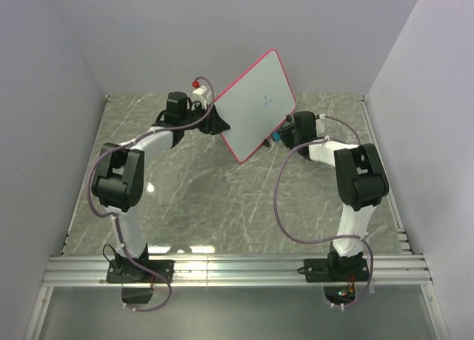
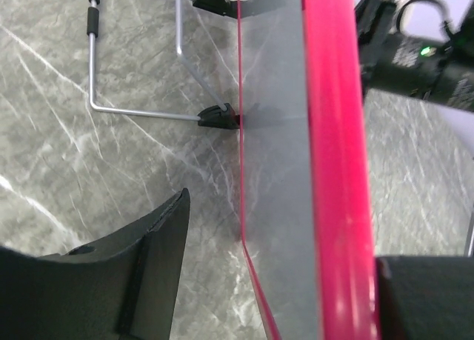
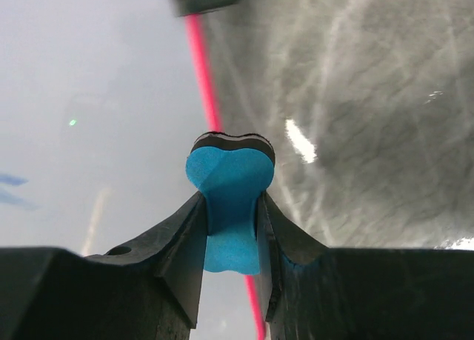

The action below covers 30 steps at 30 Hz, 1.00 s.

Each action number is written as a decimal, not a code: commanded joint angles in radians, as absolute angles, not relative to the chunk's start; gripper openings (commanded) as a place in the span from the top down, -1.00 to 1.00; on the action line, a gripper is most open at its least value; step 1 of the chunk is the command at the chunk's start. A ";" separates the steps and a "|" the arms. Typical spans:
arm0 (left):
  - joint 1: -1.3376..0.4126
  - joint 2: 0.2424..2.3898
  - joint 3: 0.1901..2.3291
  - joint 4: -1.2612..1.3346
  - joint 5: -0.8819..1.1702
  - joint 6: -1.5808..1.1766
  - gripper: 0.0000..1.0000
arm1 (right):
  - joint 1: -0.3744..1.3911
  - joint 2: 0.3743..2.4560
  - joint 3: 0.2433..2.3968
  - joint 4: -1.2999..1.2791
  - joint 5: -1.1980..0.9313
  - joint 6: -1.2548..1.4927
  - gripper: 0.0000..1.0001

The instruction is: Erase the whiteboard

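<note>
Top view: the whiteboard [image 1: 252, 107] stands tilted at the far middle of the tabletop [image 1: 192, 199], its long axis running from 8 to 2 o'clock. The right tool [image 1: 280, 135] is the nearer one, at the board's lower long edge, with the blue writing [image 1: 266, 101] at 12 o'clock from it.

Left wrist: the left tool [image 2: 278, 236] is wide and straddles the pink frame [image 2: 337, 170], with a gap on the back side.

Right wrist: the tool pinches a blue eraser [image 3: 229, 192] at the frame. The writing lies at 9 o'clock.

A grey marbled table [image 1: 222, 207] stands between white walls [image 1: 44, 73], aluminium rails [image 1: 237, 270] edging it.
</note>
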State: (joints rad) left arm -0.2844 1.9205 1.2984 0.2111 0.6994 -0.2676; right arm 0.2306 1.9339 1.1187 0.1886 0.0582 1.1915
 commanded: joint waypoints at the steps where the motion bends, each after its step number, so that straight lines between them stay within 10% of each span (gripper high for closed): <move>1: -0.330 2.054 1.287 -0.196 0.745 -0.032 0.99 | 0.225 1.835 1.103 0.261 0.054 1.180 1.00; 30: -0.449 2.307 1.586 -0.589 0.810 0.148 0.93 | 0.202 2.152 1.519 0.380 0.138 1.278 1.00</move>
State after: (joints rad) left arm -0.3347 2.2082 1.7023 -0.3286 0.9169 0.1287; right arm 0.1967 2.1521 1.4609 0.3611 0.1261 1.2636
